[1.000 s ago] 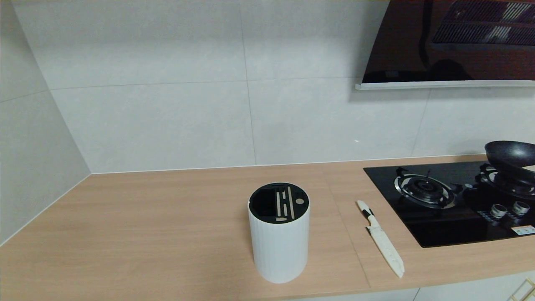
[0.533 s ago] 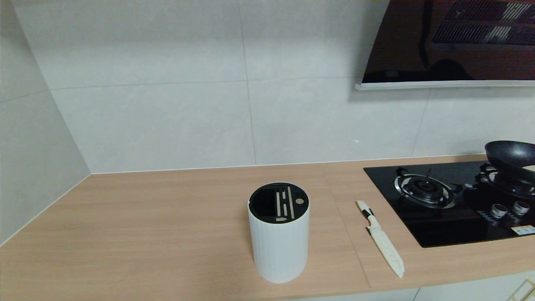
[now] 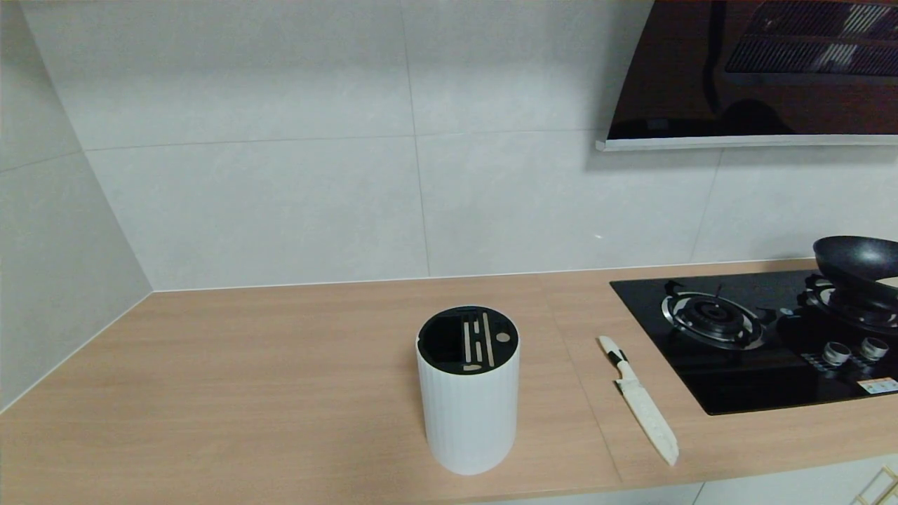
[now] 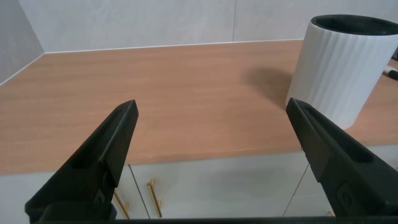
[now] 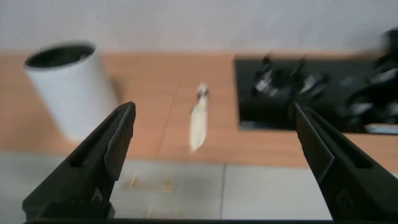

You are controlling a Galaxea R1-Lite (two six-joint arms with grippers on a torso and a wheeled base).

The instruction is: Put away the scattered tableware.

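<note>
White ribbed holder [image 3: 468, 400] upright on wooden counter [image 3: 245, 365], knife [image 3: 642, 403] flat between it and black hob [image 3: 744, 372], left gripper [image 4: 211, 109] and right gripper [image 5: 213, 111] both spread apart

Nothing moves on the counter [image 3: 245, 365]: the knife [image 3: 640, 401], out ahead of the right gripper [image 5: 212, 111], and the holder [image 3: 468, 400], ahead of the left gripper [image 4: 211, 106], lie exactly where they did a second ago.
</note>
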